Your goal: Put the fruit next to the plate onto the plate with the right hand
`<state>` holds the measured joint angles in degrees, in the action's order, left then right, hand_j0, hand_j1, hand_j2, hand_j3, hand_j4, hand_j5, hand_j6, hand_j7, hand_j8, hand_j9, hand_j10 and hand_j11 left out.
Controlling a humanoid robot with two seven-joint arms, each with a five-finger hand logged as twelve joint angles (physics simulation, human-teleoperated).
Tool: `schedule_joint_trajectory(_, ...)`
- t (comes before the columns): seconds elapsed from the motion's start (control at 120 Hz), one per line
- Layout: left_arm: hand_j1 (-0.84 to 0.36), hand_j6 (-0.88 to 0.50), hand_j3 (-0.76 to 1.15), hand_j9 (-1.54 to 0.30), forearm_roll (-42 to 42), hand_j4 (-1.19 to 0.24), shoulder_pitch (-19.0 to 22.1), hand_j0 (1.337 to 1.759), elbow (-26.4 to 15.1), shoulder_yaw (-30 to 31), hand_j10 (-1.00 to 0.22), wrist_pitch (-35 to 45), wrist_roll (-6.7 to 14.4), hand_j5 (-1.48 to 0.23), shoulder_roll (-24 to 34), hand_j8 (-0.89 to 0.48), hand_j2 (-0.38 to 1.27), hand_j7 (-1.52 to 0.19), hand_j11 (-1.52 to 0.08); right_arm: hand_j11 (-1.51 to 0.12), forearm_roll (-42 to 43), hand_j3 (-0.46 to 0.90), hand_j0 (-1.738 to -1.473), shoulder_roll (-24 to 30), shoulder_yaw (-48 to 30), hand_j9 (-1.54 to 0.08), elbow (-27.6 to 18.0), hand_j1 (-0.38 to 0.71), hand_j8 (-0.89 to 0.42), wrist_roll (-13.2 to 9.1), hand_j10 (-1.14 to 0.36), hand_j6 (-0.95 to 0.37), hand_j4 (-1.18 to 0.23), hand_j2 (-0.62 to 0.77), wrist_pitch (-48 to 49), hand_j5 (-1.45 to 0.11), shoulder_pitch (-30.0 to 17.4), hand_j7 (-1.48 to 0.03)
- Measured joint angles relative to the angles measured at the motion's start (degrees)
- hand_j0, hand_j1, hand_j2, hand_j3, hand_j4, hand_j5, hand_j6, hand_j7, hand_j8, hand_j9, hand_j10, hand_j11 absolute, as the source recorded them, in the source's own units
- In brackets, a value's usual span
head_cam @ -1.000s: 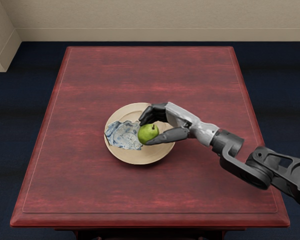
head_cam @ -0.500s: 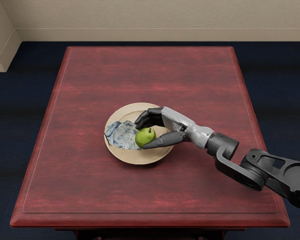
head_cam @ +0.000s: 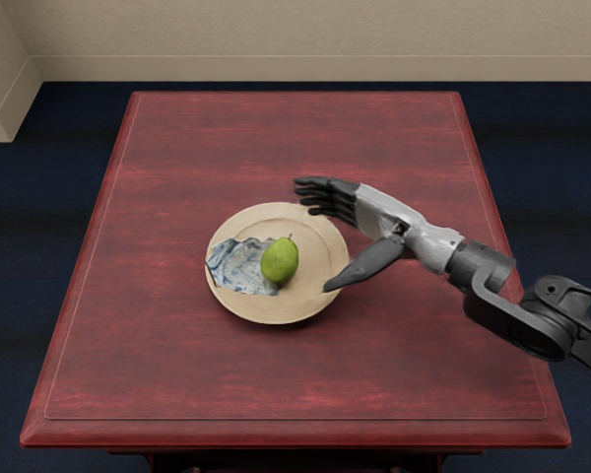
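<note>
On the plate point(head_cam: 276, 311), just right of its middle, the pear point(head_cam: 280, 260) is seen lying, green, with its stalk end turned up and toward the far side. It is carried by the plate's surface and overlaps the right edge of a blue-and-white patch point(head_cam: 230, 266) that covers much of the plate's left half. The plate is round and tan and is set flat on the worktop point(head_cam: 177, 148), whose dark red wood is seen on every side of it.

To the right of the plate the right hand point(head_cam: 374, 219) is held open, and nothing is gripped by it. Its fingers point(head_cam: 320, 189) are stretched out leftward, close together and only slightly bent, and are shown just beyond the plate's far right rim. The thumb point(head_cam: 360, 266) is stretched down and to the left, with its tip shown at the plate's near right rim; whether the rim is touched cannot be told. A wide gap is left between fingers and thumb, and the pear lies to the left of that gap, apart from both.

From the hand a grey forearm point(head_cam: 435, 244) is carried off to the right of the plate and is joined to darker links that leave the picture at its right edge. Beyond the worktop, behind the plate, a dark blue floor point(head_cam: 79, 108) and a beige wall point(head_cam: 295, 30) are shown.
</note>
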<state>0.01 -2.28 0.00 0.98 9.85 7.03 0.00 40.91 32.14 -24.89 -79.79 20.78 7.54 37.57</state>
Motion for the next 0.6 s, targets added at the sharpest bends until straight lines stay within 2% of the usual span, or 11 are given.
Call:
schedule_joint_trajectory(0.258, 0.35, 0.00, 0.00, 0.00, 0.0, 0.00, 1.1, 1.658, 0.0, 0.1, 0.00, 0.0, 0.0, 0.00, 0.0, 0.00, 0.00, 0.00, 0.00, -0.13, -3.6, 0.00, -1.658, 6.2, -2.0, -0.13, -0.7, -0.23, -0.10, -0.4, -0.10, -0.10, -0.10, -0.01, 7.2, -0.13, 0.1, -0.13)
schedule_joint_trajectory(0.35, 0.35, 0.00, 0.00, 0.00, 0.0, 0.00, 2.2, 1.658, 0.0, 0.1, 0.00, 0.0, 0.0, 0.00, 0.0, 0.00, 0.00, 0.00, 0.00, -0.08, -7.3, 0.00, -1.658, 9.1, -2.3, -0.08, -0.7, -0.27, -0.06, -5.4, -0.06, -0.07, -0.06, -0.01, 12.0, -0.08, 0.9, -0.08)
schedule_joint_trajectory(0.475, 0.35, 0.00, 0.00, 0.00, 0.0, 0.00, 3.2, 1.658, 0.0, 0.1, 0.00, 0.0, 0.1, 0.00, 0.0, 0.00, 0.00, 0.00, 0.00, -0.05, -12.5, 0.00, -1.658, 12.9, -2.5, -0.05, -0.7, -0.31, -0.03, -9.7, -0.03, -0.04, -0.04, 0.00, 20.2, -0.05, 1.6, -0.05)
schedule_joint_trajectory(0.6, 0.35, 0.00, 0.00, 0.00, 0.0, 0.00, 3.9, 1.658, 0.0, 0.2, 0.00, 0.0, 0.2, 0.00, 0.0, 0.00, 0.00, 0.00, 0.00, -0.02, -21.0, 0.00, -1.658, 16.7, -2.5, -0.02, -0.7, -0.33, -0.02, -16.0, -0.02, -0.02, -0.02, 0.00, 25.3, -0.02, 2.7, -0.02)
